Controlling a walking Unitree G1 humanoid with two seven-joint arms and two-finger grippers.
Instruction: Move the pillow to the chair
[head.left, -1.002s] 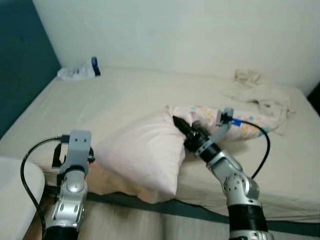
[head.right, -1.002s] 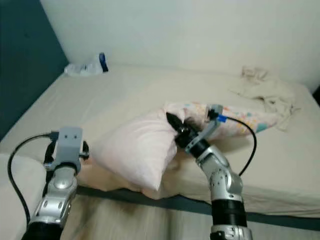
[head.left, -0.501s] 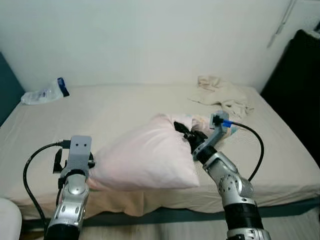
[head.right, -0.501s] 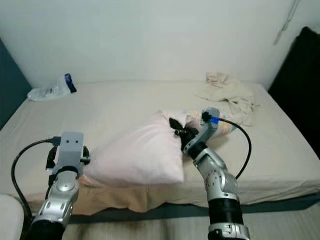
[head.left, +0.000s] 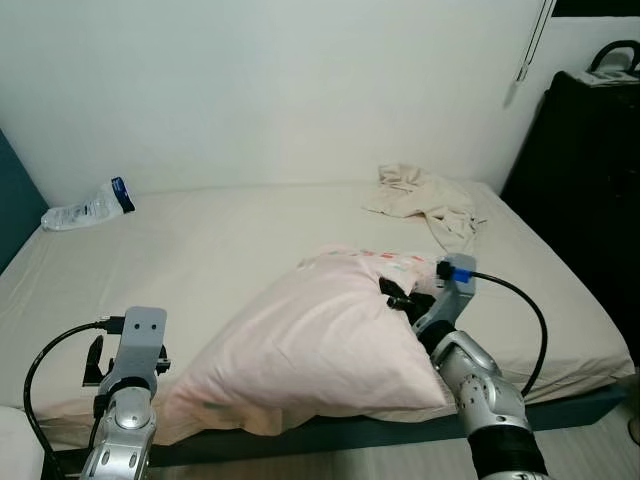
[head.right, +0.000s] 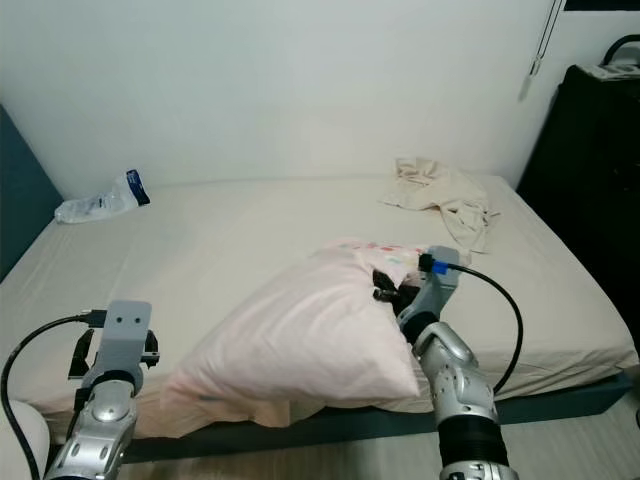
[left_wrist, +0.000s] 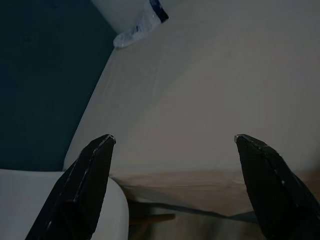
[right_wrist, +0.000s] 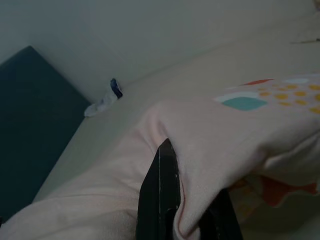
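Note:
A large pale pink pillow (head.left: 320, 345) hangs over the front edge of the bed (head.left: 200, 240), one end patterned with coloured dots (right_wrist: 270, 95). My right gripper (head.left: 397, 296) is shut on the pillow's upper right corner, with fabric pinched between its black fingers (right_wrist: 162, 195). My left gripper (left_wrist: 172, 145) is open, its fingers wide apart over the bed's front left edge, holding nothing. The left arm (head.left: 125, 400) is low at the left, beside the pillow's lower end.
A crumpled beige cloth (head.left: 420, 195) lies at the bed's back right. A clear plastic bag with a blue end (head.left: 85, 205) lies at the back left by the white wall. A tall black piece of furniture (head.left: 585, 200) stands to the right. A white rounded object (left_wrist: 55, 205) sits near the left gripper.
The camera has swung right and the whole scene shifted. The pillow has come further toward the bed's front edge, still held by my right gripper. The left gripper stays open.

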